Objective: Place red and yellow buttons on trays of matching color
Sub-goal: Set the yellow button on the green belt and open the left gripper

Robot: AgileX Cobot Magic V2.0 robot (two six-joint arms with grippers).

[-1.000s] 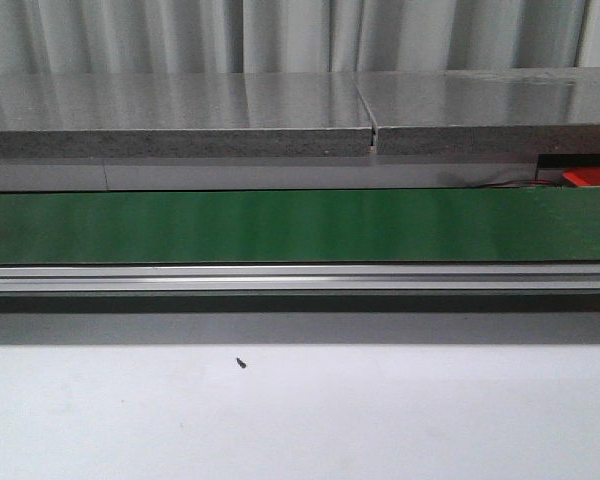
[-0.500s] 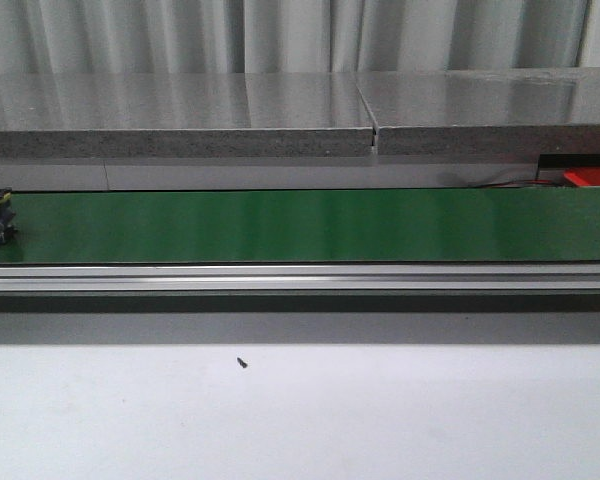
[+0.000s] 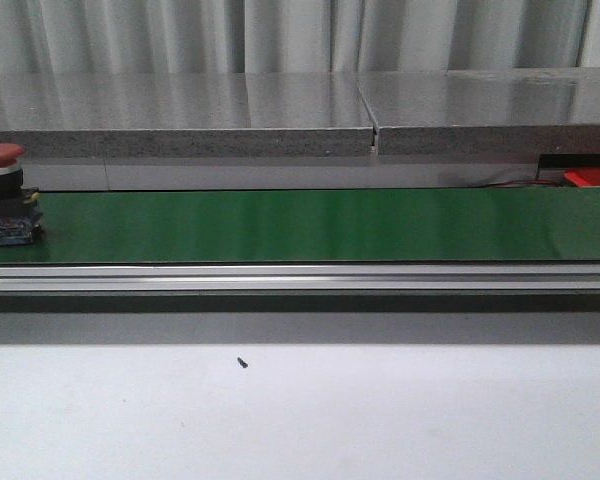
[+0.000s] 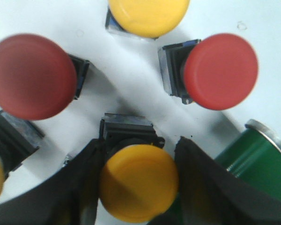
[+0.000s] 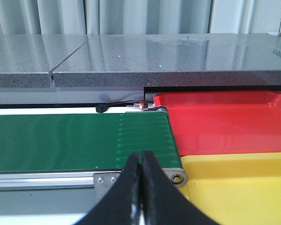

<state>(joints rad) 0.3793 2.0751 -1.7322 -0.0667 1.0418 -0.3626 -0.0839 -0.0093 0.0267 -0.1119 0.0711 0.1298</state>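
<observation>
Green conveyor belt [image 3: 300, 226] runs across the front view, carrying one red button [image 3: 4, 195] upright at its far left end. In the left wrist view, the left gripper [image 4: 138, 180] has its fingers [image 4: 82, 187] spread either side of a yellow button [image 4: 138, 183] on the white worktop [image 4: 126, 75]; whether they touch it cannot be told. Two red-capped buttons [image 4: 220, 71] and another yellow one [image 4: 148, 16] lie near. In the right wrist view, the right gripper [image 5: 141, 180] has its fingers pressed together, holding nothing, above the belt's end. Just beyond that end sit the red tray [image 5: 225, 124] and, touching it, the yellow tray [image 5: 239, 187].
</observation>
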